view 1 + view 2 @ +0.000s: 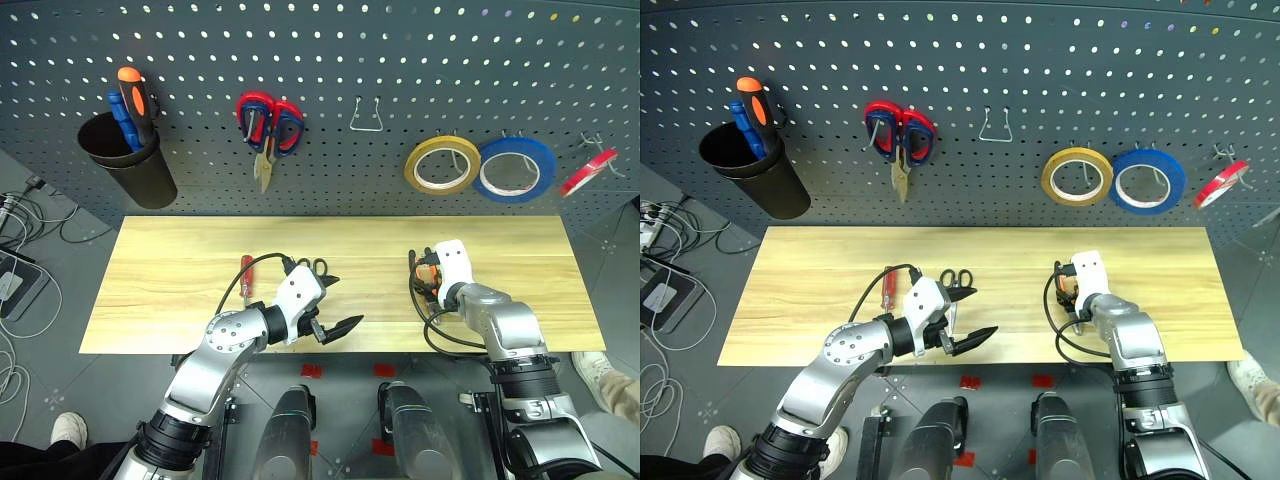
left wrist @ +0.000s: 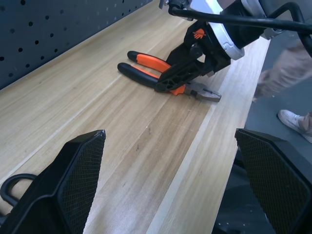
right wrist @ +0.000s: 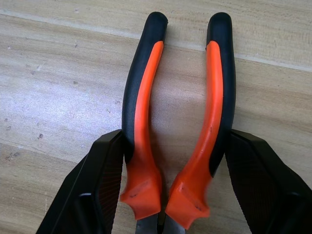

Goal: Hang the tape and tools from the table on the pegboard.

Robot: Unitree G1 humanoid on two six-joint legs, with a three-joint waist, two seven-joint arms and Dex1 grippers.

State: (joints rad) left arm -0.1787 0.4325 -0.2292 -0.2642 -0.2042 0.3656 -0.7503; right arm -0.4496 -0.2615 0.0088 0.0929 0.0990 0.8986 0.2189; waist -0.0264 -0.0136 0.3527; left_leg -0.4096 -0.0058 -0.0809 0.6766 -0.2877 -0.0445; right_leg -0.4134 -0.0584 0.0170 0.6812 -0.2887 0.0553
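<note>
Across the far wall, pegboard point(image 1: 330, 70), with yellowish tape point(image 1: 442, 165) already on a hook at right. Below, pale table point(image 1: 180, 270). At right, right gripper point(image 3: 165, 185) straddling orange-and-black pliers point(image 3: 180, 122), pads against both handles, pliers flat on the wood. At left, left gripper point(image 1: 335, 318) spread wide, grasping nothing. Just beyond, scissors point(image 1: 958, 279) and red-handled screwdriver point(image 1: 245, 273) lying on the table.

At the left edge of your head view, tangled grey and white cables point(image 1: 22, 215) sprawl over the dark grey tiled floor point(image 1: 50, 330). Small red tape markers point(image 1: 313, 371) dot it at bottom centre, and a white sneaker point(image 1: 592, 370) pokes in lower right.
</note>
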